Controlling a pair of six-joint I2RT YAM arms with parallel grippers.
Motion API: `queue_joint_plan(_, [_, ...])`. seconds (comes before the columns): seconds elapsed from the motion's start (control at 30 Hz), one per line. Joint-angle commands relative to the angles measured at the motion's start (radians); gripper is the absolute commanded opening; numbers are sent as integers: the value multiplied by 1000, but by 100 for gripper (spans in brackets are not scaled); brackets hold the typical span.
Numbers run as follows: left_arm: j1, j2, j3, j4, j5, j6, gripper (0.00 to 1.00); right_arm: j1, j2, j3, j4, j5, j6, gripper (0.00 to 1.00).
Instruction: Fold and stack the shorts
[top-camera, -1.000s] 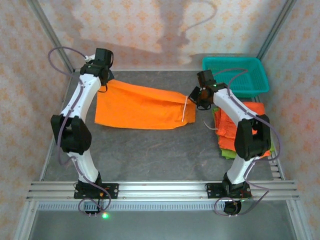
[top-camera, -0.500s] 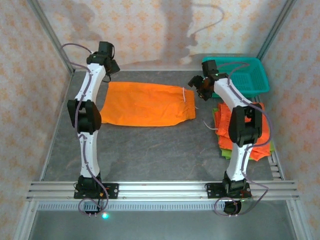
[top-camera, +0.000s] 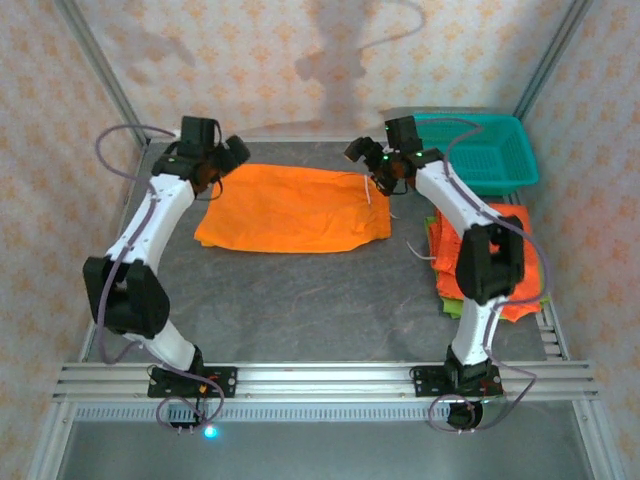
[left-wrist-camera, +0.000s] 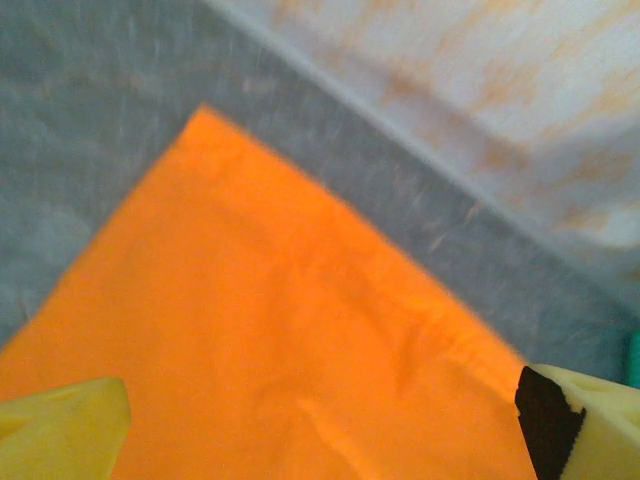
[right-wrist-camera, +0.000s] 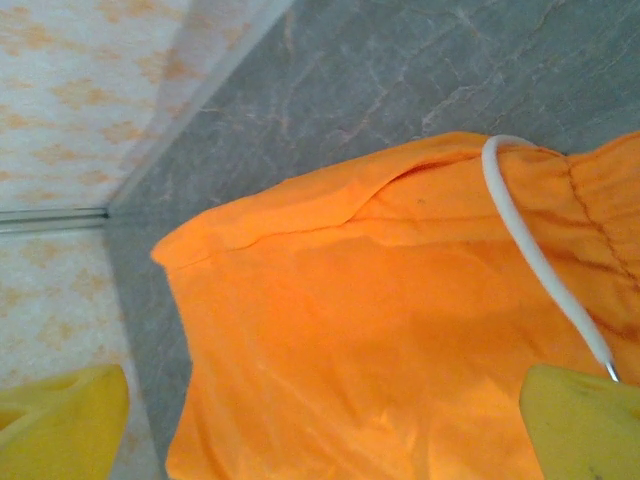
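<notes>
- Shorts (top-camera: 290, 208) — bright orange, spread flat on the grey table (top-camera: 300, 300) towards its far edge, between the two grippers.
- Left gripper (top-camera: 222, 160) hovers over the cloth's far left corner, jaws wide apart, holding nothing.
- Right gripper (top-camera: 368, 163) hangs above the waist end, by the white drawstring (right-wrist-camera: 540, 260); jaws wide apart too, empty.
- Stack of folded shorts (top-camera: 445, 265) — orange, with lime green showing underneath — lies at the table's right edge, just beside the teal basket (top-camera: 470, 120).
</notes>
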Motion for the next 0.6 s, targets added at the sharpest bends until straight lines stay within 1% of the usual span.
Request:
queue_joint_plan(0.0, [9,60,-139,85,21,-57,100,-15,125,95,-36,-31,2,100])
queue_joint_plan(0.17, [42,96,-274,162,-6,-89,100,-52,248,175,-59,-50,18,100])
queue_joint_plan(0.33, [92,128,-366,215,11,-122,100,-71,294,178,-58,-48,37,99])
queue_joint_plan(0.4, [96,129,-405,243,4,-130,100,-72,310,178,-63,-41,38,100])
queue_joint_plan(0.57, [99,135,-469,255,-17,-135,100,-84,338,176,-79,-40,55,100])
